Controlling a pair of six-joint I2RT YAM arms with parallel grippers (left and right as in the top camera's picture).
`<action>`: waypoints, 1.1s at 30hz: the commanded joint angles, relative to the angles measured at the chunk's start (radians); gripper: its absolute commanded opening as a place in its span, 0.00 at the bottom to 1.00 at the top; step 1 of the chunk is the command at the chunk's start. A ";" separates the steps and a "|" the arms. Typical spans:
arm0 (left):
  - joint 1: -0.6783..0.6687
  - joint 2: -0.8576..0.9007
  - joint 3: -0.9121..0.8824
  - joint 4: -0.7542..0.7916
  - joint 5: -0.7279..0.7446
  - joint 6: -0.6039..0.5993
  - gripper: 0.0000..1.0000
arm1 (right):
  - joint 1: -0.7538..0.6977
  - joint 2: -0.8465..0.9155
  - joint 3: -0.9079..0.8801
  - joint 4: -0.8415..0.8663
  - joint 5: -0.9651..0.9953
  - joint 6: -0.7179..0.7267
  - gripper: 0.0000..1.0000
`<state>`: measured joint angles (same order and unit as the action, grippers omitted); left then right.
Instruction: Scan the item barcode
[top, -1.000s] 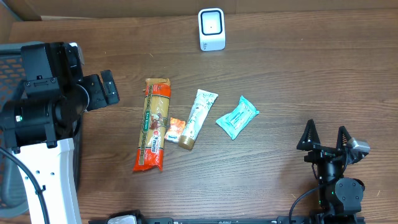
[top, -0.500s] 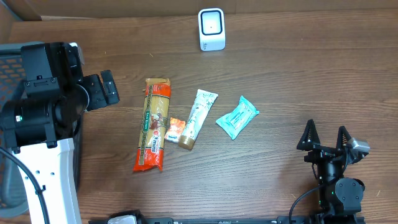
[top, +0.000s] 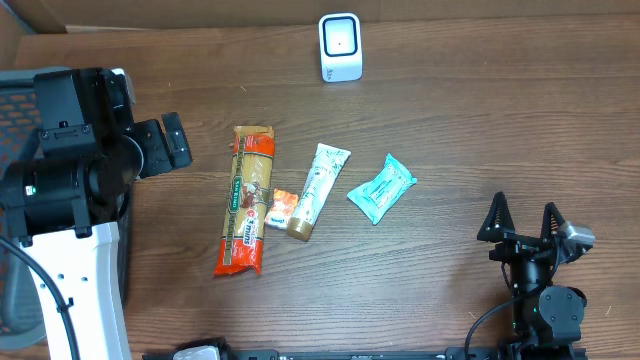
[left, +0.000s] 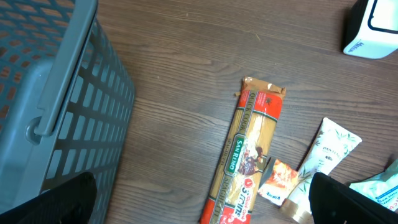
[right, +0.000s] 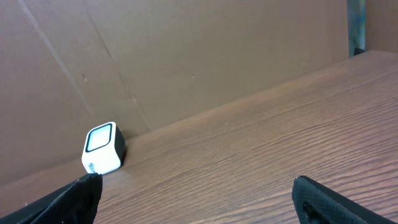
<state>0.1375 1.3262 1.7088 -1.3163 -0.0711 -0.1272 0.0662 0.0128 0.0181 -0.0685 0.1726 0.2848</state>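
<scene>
Several items lie mid-table: a long spaghetti pack (top: 248, 212), a small orange sachet (top: 281, 208), a white tube (top: 317, 190) and a teal packet (top: 381, 188). The white barcode scanner (top: 340, 47) stands at the far edge. My left gripper (top: 170, 143) hovers open to the left of the spaghetti, holding nothing. In the left wrist view the spaghetti pack (left: 249, 155) runs up between the spread fingers (left: 68, 199). My right gripper (top: 522, 218) rests open and empty at the near right, facing the scanner (right: 102, 148) from far off.
A grey mesh basket (left: 56, 93) stands at the table's left edge under my left arm. A cardboard wall (right: 186, 62) backs the table behind the scanner. Bare wood (top: 480, 120) lies between the items and my right gripper.
</scene>
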 joint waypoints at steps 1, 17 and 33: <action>-0.002 0.002 0.006 0.000 0.013 0.016 1.00 | 0.001 -0.009 -0.010 0.007 0.010 0.002 1.00; -0.002 0.002 0.006 0.000 0.013 0.016 1.00 | 0.001 -0.009 -0.010 0.009 -0.124 0.002 1.00; -0.002 0.002 0.006 0.000 0.013 0.016 0.99 | 0.000 0.009 0.069 -0.005 -0.311 0.001 1.00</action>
<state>0.1375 1.3262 1.7088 -1.3167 -0.0711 -0.1272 0.0662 0.0135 0.0238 -0.0727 -0.0940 0.2848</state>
